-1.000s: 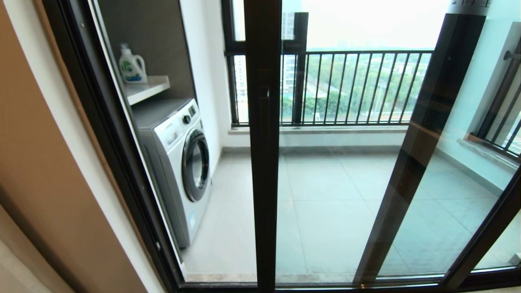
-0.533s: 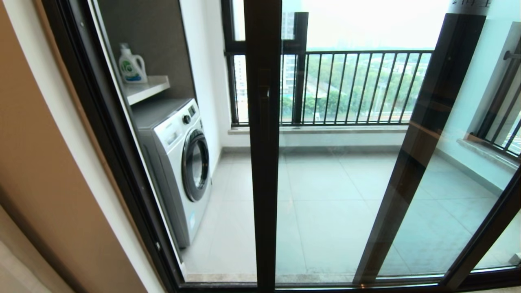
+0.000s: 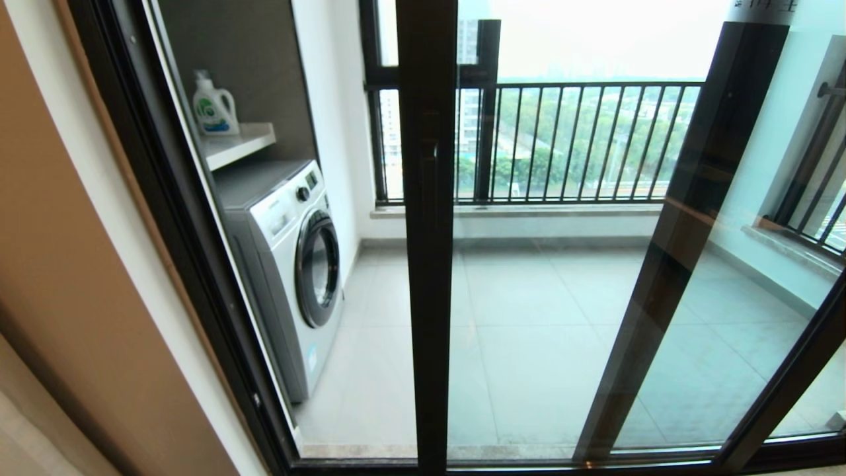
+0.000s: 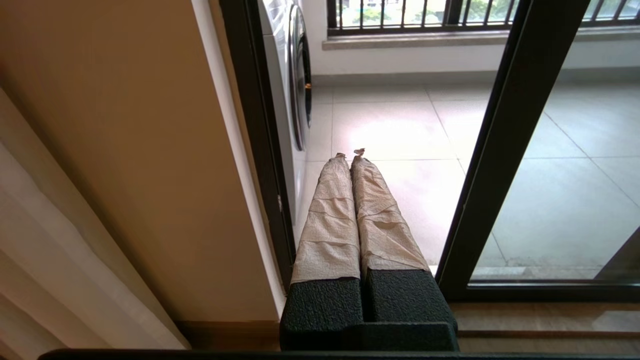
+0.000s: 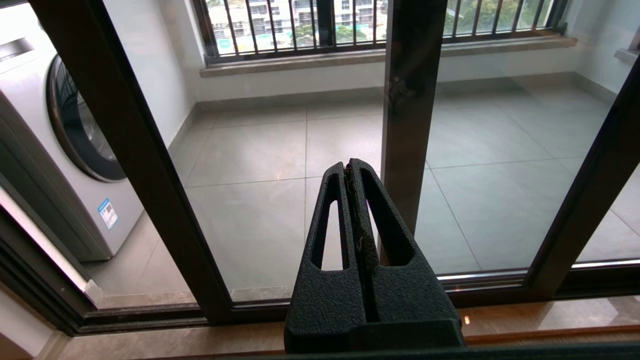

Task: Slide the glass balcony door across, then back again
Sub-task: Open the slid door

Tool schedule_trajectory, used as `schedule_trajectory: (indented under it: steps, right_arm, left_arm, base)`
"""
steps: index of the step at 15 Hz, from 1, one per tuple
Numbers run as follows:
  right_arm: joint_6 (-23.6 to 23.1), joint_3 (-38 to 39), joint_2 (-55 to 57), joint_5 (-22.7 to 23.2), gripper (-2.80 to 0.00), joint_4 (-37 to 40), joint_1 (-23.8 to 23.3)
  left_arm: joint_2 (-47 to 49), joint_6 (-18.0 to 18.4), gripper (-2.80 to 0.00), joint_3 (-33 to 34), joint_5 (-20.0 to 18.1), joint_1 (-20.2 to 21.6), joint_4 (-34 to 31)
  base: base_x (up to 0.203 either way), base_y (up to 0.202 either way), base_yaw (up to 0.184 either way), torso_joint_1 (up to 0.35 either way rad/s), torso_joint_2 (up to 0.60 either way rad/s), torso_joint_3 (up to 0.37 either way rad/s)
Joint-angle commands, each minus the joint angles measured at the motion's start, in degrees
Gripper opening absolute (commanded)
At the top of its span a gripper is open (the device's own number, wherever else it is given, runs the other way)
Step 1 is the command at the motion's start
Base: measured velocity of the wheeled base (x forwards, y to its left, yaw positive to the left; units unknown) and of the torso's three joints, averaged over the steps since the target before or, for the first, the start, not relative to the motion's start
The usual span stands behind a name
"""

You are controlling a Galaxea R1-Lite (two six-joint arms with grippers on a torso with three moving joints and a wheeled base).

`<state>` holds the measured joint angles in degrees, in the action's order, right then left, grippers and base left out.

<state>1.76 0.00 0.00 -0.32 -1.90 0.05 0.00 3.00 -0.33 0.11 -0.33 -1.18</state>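
Note:
The glass balcony door (image 3: 426,297) stands partway across, its dark upright in the middle of the head view with the short bar handle (image 3: 429,173) on it. Left of that upright is an open gap to the balcony. Neither gripper shows in the head view. My left gripper (image 4: 350,154), its fingers wrapped in beige tape, is shut on nothing and points low into the gap, left of the door upright (image 4: 500,150). My right gripper (image 5: 348,164) is shut and empty, low in front of the glass, right of the door upright (image 5: 130,165).
A white washing machine (image 3: 291,264) stands on the balcony's left, with a detergent bottle (image 3: 213,106) on the shelf above. A second dark-framed panel upright (image 3: 687,218) is seen through the glass. Black railing bars (image 3: 581,139) line the far window. A beige wall (image 3: 66,264) borders the left jamb.

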Motion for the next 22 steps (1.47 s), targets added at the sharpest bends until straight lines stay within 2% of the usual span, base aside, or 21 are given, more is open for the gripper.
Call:
schedule_trajectory:
  steps: [1, 5, 14, 15, 17, 18, 22]
  right_arm:
    - [0.0, 0.7, 0.0, 0.0, -2.80, 0.0, 0.0]
    - [0.0, 0.7, 0.0, 0.0, -2.80, 0.0, 0.0]
    - [0.0, 0.7, 0.0, 0.0, -2.80, 0.0, 0.0]
    - [-0.9, 0.6, 0.0, 0.5, -2.80, 0.0, 0.0]
    - [-8.7, 0.5, 0.0, 1.3, -2.80, 0.2, 0.0]
    - [-8.9, -0.9, 0.7, 2.7, -2.80, 0.3, 0.0]
    - [-1.8, -14.5, 17.7, 9.3, -2.80, 0.2, 0.0]
  left_arm:
    - [0.2, -0.1, -2.80, -0.1, 0.0, 0.0, 0.1]
    - [0.2, -2.5, -2.80, 0.0, 0.1, 0.0, 0.5]
    - [0.2, -2.6, -2.80, 0.1, 0.1, 0.0, 0.7]
    - [0.2, -2.6, -2.80, 0.1, 0.1, 0.0, 0.7]
    - [0.2, -2.6, -2.80, 0.1, 0.1, 0.0, 0.7]
    - [0.2, -2.6, -2.80, 0.1, 0.1, 0.1, 0.7]
    - [0.2, -2.6, -2.80, 0.1, 0.1, 0.0, 0.7]
  base:
    - [0.000, 0.000, 0.000, 0.000, 0.00, 0.000]
    - [0.000, 0.000, 0.000, 0.000, 0.00, 0.000]
    - [0.000, 0.000, 0.000, 0.000, 0.00, 0.000]
    - [0.000, 0.000, 0.000, 0.000, 0.00, 0.000]
    - [0.000, 0.000, 0.000, 0.000, 0.00, 0.000]
    - [0.000, 0.000, 0.000, 0.000, 0.00, 0.000]
    - [0.000, 0.000, 0.000, 0.000, 0.00, 0.000]
